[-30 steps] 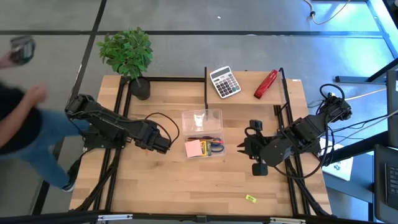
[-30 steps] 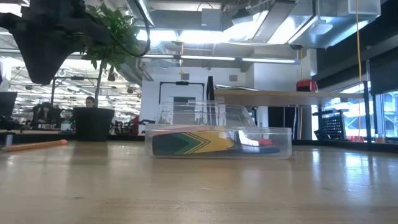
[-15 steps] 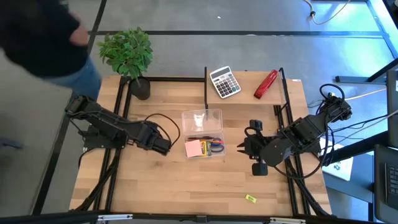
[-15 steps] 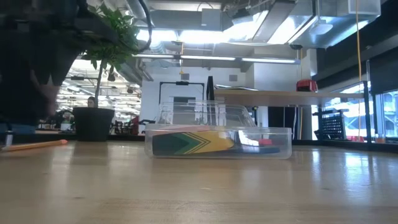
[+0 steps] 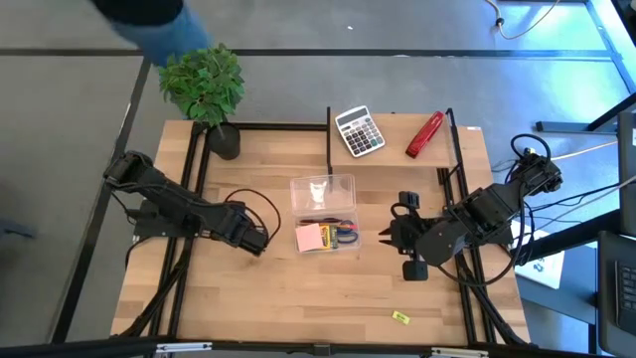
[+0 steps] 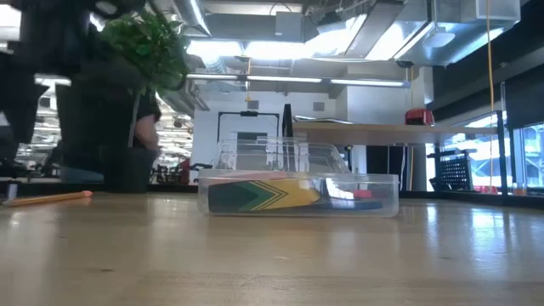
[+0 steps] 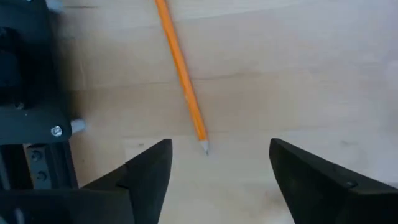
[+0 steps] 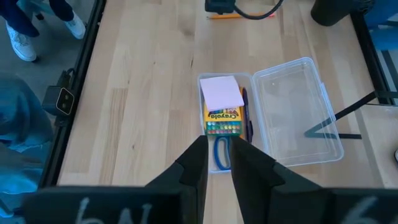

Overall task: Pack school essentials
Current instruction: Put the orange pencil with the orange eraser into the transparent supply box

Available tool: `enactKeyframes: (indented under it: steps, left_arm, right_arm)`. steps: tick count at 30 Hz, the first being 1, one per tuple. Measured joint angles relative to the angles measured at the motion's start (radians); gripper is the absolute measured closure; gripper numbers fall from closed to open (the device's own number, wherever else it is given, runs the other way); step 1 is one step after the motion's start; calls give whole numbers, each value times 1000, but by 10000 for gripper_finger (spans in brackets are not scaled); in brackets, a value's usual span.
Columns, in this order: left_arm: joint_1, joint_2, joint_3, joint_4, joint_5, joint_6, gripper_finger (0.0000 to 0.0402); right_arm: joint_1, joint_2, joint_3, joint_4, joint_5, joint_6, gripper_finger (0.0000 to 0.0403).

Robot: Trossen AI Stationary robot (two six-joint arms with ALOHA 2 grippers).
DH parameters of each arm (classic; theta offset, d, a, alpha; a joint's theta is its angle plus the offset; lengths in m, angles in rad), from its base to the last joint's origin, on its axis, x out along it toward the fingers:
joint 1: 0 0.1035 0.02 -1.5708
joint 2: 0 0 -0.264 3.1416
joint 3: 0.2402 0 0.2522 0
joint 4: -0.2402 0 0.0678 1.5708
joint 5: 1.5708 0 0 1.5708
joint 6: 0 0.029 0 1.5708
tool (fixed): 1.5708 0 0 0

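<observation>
The clear plastic box (image 5: pixel 326 237) sits mid-table with its lid (image 5: pixel 323 190) swung open toward the far edge. Inside it lie the pink note pad (image 8: pixel 222 93), the green-yellow crayon box (image 8: pixel 222 119), the blue-handled scissors (image 8: pixel 221 152) and a dark pen (image 8: pixel 245 112). An orange pencil (image 7: pixel 182 74) lies flat on the wood left of the box. My left gripper (image 7: pixel 214 163) is open above it, one finger on each side of the pencil's tip, touching nothing. My right gripper (image 8: pixel 225 163) is nearly shut and hovers right of the box. A tiny yellow piece (image 5: pixel 400 317) lies near the near edge.
A grey calculator (image 5: pixel 360 130) and a red stapler (image 5: pixel 425 134) lie at the far edge, and a potted plant (image 5: pixel 204 89) stands at the far left corner. Black frame rails (image 5: pixel 189 189) run along both table sides. A person (image 6: pixel 93 102) moves beyond the far left corner.
My left gripper has come down a little toward the table. A person has walked from the table's left side round to beyond its far left corner. The right arm has kept still.
</observation>
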Motion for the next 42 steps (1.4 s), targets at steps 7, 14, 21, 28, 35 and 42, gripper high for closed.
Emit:
enactKeyframes:
  steps: [7, 14, 21, 28, 35, 42]
  left_arm:
    - [0, 0, -109, 90, -19, -29, 134]
    - [0, 0, -191, 182, -64, -53, 134]
    - [0, 0, -253, 254, -124, -78, 134]
    - [0, -2, -299, 302, -145, -79, 134]
    - [0, -3, -303, 317, -146, -79, 134]
    - [0, -2, -303, 320, -145, -79, 144]
  right_arm:
    - [0, 0, 0, 0, 0, 0, 334]
    - [0, 0, 0, 0, 0, 0, 334]
    - [0, 0, 0, 0, 0, 0, 334]
    - [0, 0, 0, 0, 0, 0, 334]
    - [0, 0, 0, 0, 0, 0, 334]
    - [0, 0, 0, 0, 0, 0, 334]
